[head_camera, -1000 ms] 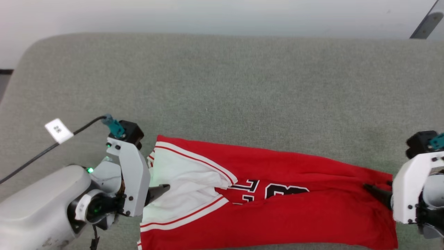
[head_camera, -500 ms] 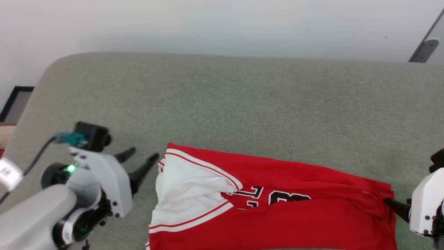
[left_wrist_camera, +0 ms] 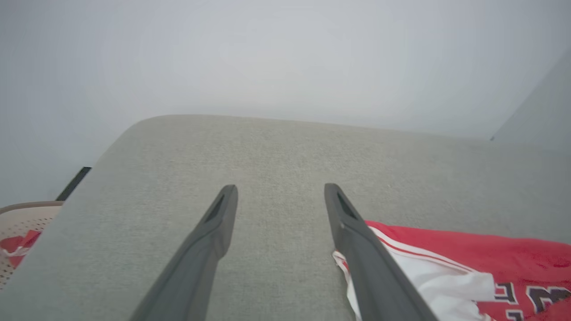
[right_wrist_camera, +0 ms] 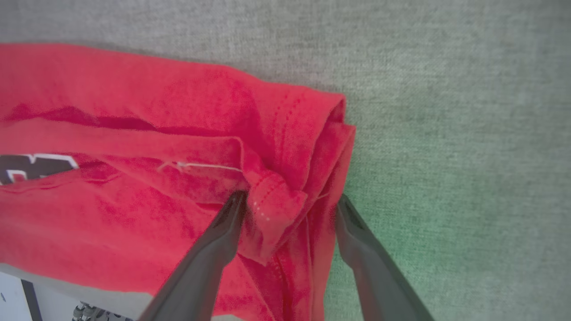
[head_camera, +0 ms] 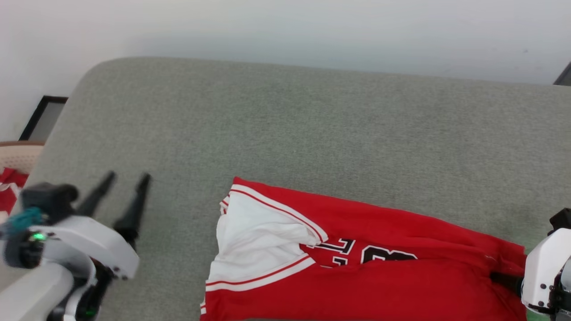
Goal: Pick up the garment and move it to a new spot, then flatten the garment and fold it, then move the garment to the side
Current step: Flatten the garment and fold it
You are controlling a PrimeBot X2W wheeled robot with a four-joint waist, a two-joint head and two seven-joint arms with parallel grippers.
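Observation:
The garment [head_camera: 379, 285] lies folded into a long band on the grey cushion, its white sleeve [head_camera: 254, 240] at the left end and black lettering in the middle. My left gripper [head_camera: 126, 178] hovers open over bare cushion, well to the left of the sleeve. In the left wrist view that gripper [left_wrist_camera: 280, 187] has nothing between its fingers, and the garment [left_wrist_camera: 490, 258] lies to their right. My right gripper [right_wrist_camera: 291, 196] stands open at the garment's right end, its fingers on either side of the bunched hem [right_wrist_camera: 276, 205]. In the head view only its dark finger [head_camera: 504, 280] shows on the cloth.
The grey cushion [head_camera: 312, 133] runs wide behind the garment up to a pale wall. Past its left edge stands a beige perforated basket [head_camera: 15, 156] holding a small red cloth [head_camera: 9, 187]. A dark frame [head_camera: 42, 118] leans at the wall.
My left gripper has drawn off the white sleeve and swung left, away from the garment. The right gripper stays at the hem. The head camera has shifted, so the whole picture has moved.

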